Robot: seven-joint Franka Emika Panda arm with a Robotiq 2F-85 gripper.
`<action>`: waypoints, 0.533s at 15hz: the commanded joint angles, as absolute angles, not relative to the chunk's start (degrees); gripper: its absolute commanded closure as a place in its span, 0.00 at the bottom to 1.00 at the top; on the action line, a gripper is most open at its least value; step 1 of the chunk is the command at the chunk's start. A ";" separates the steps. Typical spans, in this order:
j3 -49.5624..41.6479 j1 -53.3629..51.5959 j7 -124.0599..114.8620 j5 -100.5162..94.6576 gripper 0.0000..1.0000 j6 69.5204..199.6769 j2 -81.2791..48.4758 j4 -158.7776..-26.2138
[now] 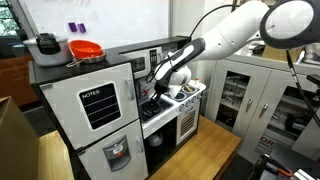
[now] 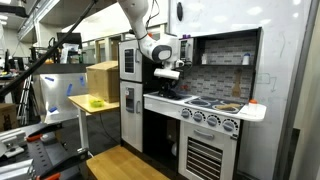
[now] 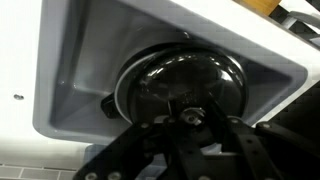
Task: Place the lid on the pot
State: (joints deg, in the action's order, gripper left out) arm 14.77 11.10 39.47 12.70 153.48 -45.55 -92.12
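The round lid (image 3: 176, 84) sits in the grey sink (image 3: 70, 90) right under the gripper (image 3: 190, 117), whose fingers are close together at its little knob, and most likely hold it.

The gripper (image 2: 166, 85) hangs just above the counter (image 2: 158, 101), toward the counter end opposite the burners (image 2: 207, 102); finger state indiscernible.

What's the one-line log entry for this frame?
arm: over toy-kitchen sink basin | round shiny metal piece: in basin, lid or pot unclear | jaws: right above its centre, open or shut unclear | placement: not confirmed
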 commanded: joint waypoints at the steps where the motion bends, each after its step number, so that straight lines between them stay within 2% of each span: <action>1: 13.86 9.55 36.45 9.92 0.92 153.50 -48.69 -87.77; 4: 12.26 8.00 32.63 6.97 0.89 153.06 -50.06 -85.51; 5: 11.65 7.54 31.12 6.02 0.42 152.79 -50.48 -84.80; 6: 11.37 7.36 29.90 5.26 0.40 152.75 -50.76 -84.33; 8: 10.90 7.19 28.21 3.84 0.27 152.32 -51.32 -83.61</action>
State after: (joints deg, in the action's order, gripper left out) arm 12.28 8.17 30.98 5.99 153.37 -49.66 -86.42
